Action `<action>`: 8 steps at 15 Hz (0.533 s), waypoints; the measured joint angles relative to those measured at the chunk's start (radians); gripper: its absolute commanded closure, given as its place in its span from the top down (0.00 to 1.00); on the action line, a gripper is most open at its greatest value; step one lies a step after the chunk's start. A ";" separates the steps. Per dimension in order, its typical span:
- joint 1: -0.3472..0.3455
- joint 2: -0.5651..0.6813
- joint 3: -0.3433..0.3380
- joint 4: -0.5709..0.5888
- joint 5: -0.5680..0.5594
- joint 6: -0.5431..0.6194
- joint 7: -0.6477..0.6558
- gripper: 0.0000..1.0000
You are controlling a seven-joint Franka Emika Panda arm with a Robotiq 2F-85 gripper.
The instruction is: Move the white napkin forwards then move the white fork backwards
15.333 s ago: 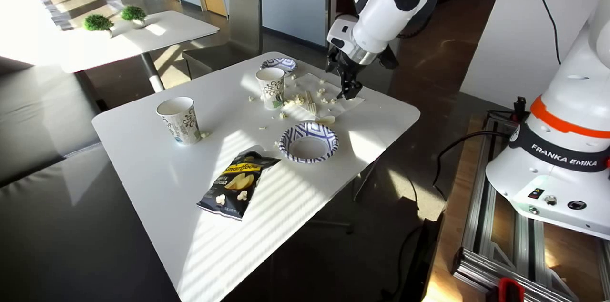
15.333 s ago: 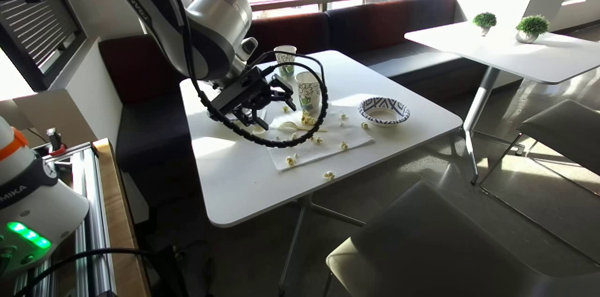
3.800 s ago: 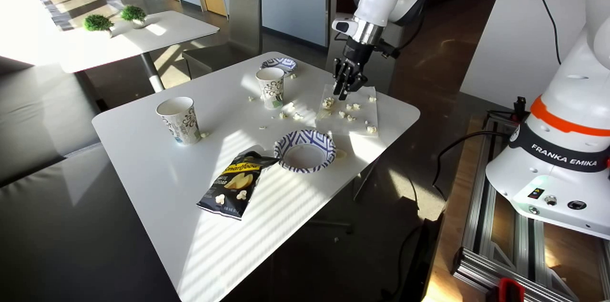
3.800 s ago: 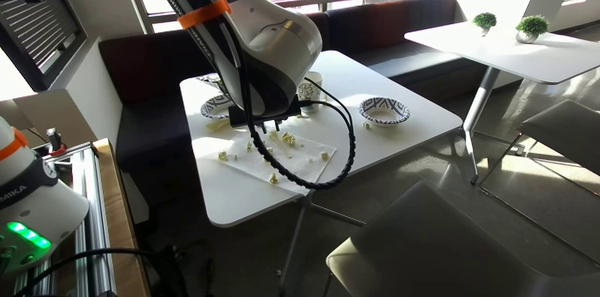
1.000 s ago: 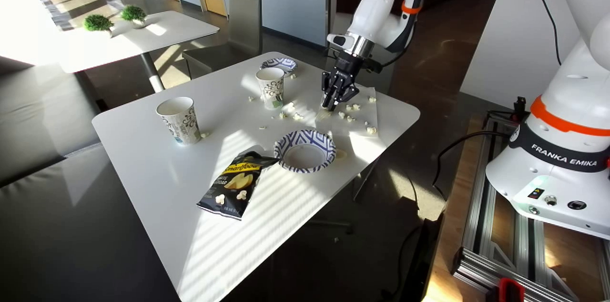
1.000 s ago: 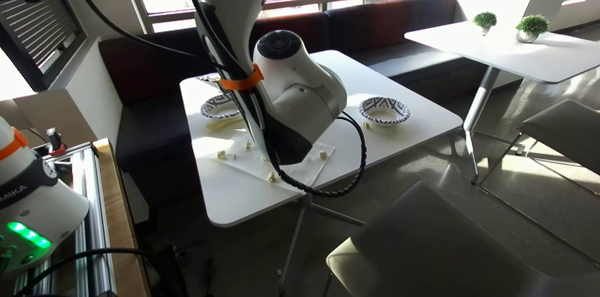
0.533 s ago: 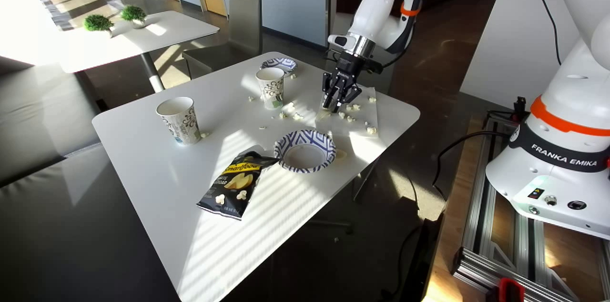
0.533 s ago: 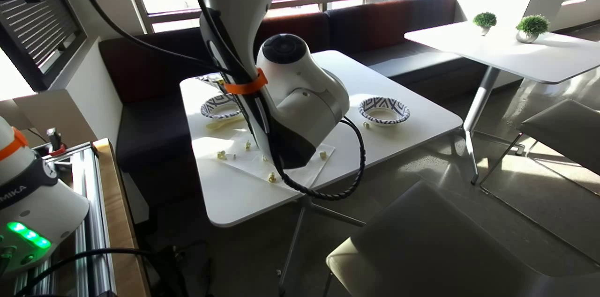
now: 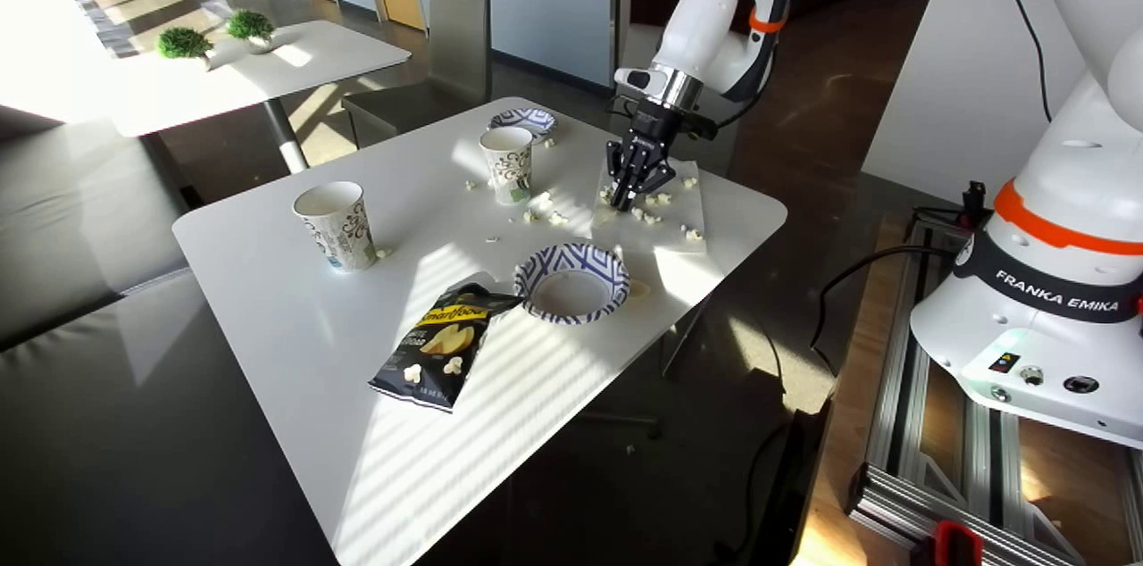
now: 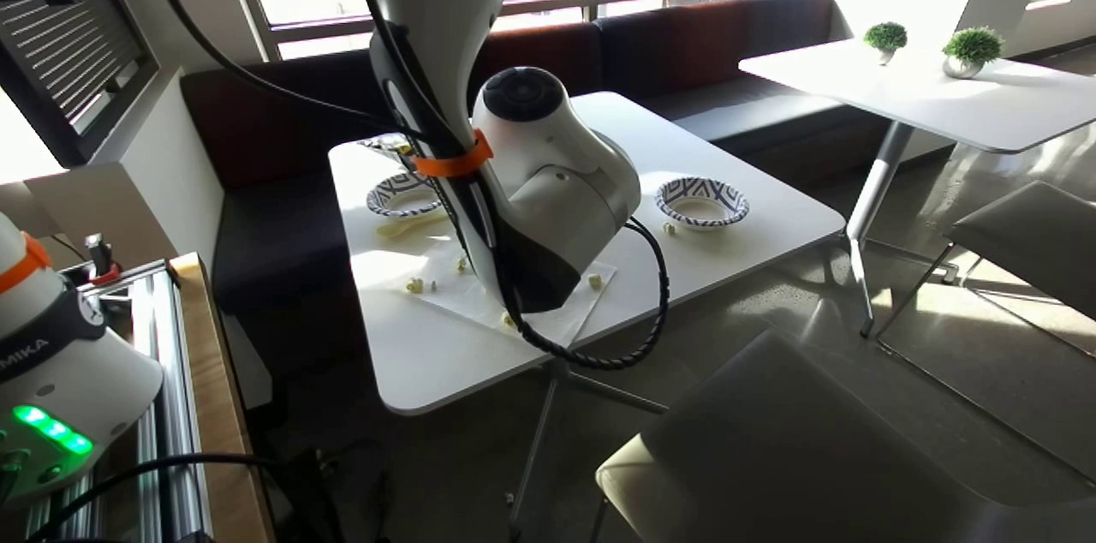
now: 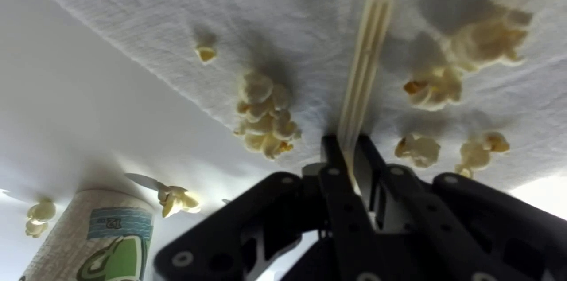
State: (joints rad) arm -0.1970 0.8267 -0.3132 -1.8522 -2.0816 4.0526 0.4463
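The white napkin (image 9: 656, 238) lies flat near the table's corner, scattered with popcorn; part of it (image 10: 548, 325) shows beyond the arm. In the wrist view the white fork's handle (image 11: 366, 55) stretches away over the napkin (image 11: 146, 19), and its near part runs between my fingers. My gripper (image 11: 347, 140) is closed around the fork, low over the napkin. In an exterior view the gripper (image 9: 622, 203) points down at the napkin's edge and covers most of the fork. The arm blocks both gripper and fork in the opposite exterior view.
Popcorn (image 11: 268, 117) surrounds the fork. A paper cup (image 9: 511, 169) stands beside the napkin, another cup (image 9: 344, 231) farther off. A patterned bowl (image 9: 536, 271), a pale spoon (image 10: 411, 223) and a black snack bag (image 9: 446, 347) lie nearby; a second bowl (image 10: 728, 199) sits farther along.
Over the last half second my fingers have closed together, and the napkin with its popcorn has slid slightly. Since the oldest frames, the napkin has turned and moved nearer the robot's base.
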 measured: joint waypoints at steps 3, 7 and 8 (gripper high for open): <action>0.001 0.000 -0.003 0.002 0.000 0.001 0.000 0.03; -0.001 -0.022 -0.012 0.001 0.002 0.013 0.002 0.03; -0.002 -0.036 -0.017 0.001 0.002 0.028 0.007 0.03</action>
State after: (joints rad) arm -0.1994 0.7905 -0.3299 -1.8515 -2.0792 4.0806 0.4532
